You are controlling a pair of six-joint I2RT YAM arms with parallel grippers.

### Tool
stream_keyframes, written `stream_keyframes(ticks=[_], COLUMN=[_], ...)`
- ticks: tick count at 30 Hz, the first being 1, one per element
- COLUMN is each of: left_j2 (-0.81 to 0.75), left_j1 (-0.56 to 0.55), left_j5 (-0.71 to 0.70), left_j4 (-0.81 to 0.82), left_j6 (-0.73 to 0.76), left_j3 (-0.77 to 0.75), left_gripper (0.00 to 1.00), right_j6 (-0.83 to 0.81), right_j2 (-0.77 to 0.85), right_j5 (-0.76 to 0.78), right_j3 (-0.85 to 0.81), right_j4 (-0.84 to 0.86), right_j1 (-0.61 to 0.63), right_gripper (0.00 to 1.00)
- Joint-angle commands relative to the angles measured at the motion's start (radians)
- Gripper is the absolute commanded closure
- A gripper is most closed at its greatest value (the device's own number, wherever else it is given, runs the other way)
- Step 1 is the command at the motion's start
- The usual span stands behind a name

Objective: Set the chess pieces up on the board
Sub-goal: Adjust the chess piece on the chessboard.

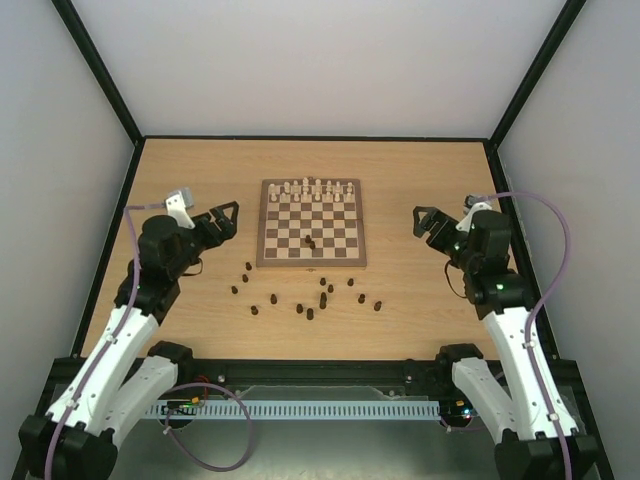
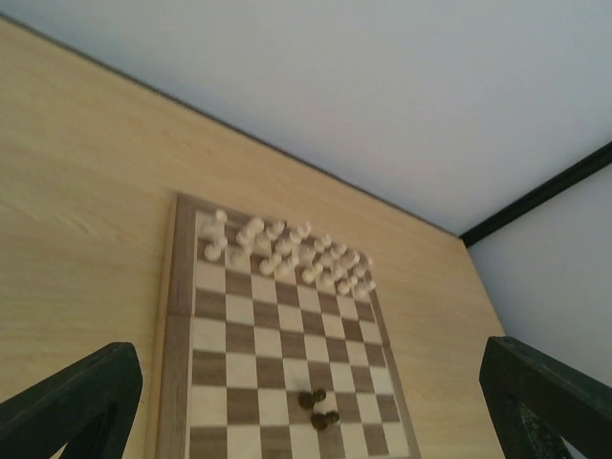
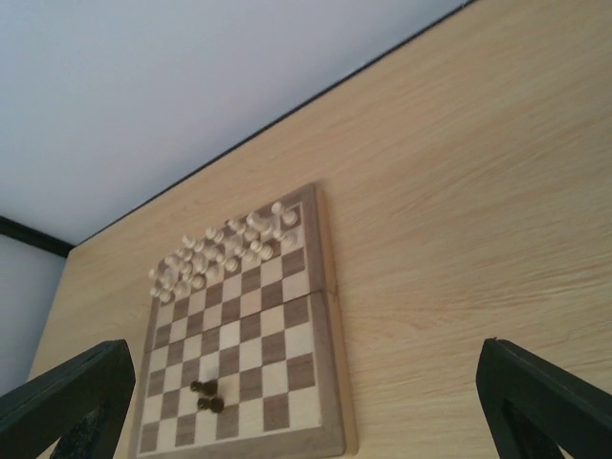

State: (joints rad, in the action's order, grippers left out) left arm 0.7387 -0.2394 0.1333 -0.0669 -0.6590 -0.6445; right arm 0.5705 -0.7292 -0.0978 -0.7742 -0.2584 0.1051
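Observation:
The board [image 1: 312, 222] lies in the middle of the table. Two dark chess pieces [image 1: 311, 243] lie on it near its front edge; they also show in the left wrist view [image 2: 320, 408] and the right wrist view [image 3: 206, 395]. Several more dark chess pieces [image 1: 310, 300] are scattered on the tabletop in front of the board. My left gripper [image 1: 227, 222] hovers open left of the board, holding nothing. My right gripper [image 1: 426, 222] hovers open to the board's right, also holding nothing. Each wrist view shows its own dark fingers [image 2: 76, 397] [image 3: 545, 392] spread wide at the bottom corners.
Cream-white chessmen [image 1: 312, 189] fill the board's two far rows, seen too from the left wrist [image 2: 287, 253] and the right wrist [image 3: 225, 244]. Grey walls with black frame bars [image 1: 100, 70] enclose the wooden tabletop [image 1: 420, 300] on three sides.

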Motion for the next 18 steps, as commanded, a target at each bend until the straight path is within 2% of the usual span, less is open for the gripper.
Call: stream_keyframes(ticks=[1,5,8,10,14,18], left_j2=[0.056,0.051,0.048,0.075,0.123,0.144], left_j1=[-0.004,-0.006,-0.011,-0.025,-0.068,-0.161], left_j5=[0.107,0.205,0.222,0.211,0.092,-0.206], left_j4=[0.1,0.16,0.191,0.19,0.128,0.018], left_j6=[-0.036,-0.034,-0.082,-0.062,-0.038,-0.064], left_j3=[0.037,0.066,0.087,0.086,0.066,0.02], left_gripper=[0.01,0.01,0.01,0.01,0.0,0.0], right_j6=[0.071,0.11,0.125,0.145,0.173,0.147], right_j2=[-0.035,-0.079,-0.096,-0.085,-0.054,-0.022], right_j5=[-0.13,-0.15,-0.127,-0.134,-0.226,-0.211], right_j3=[0.04,0.0,-0.041,-0.025,0.045,0.105], right_j4=[0.017,0.02,-0.012,-0.008,0.045,0.097], right_j1=[0.002,0.001,0.002,0.002,0.006,0.013], right_gripper=[0.01,0.02,0.01,0.01,0.02,0.01])
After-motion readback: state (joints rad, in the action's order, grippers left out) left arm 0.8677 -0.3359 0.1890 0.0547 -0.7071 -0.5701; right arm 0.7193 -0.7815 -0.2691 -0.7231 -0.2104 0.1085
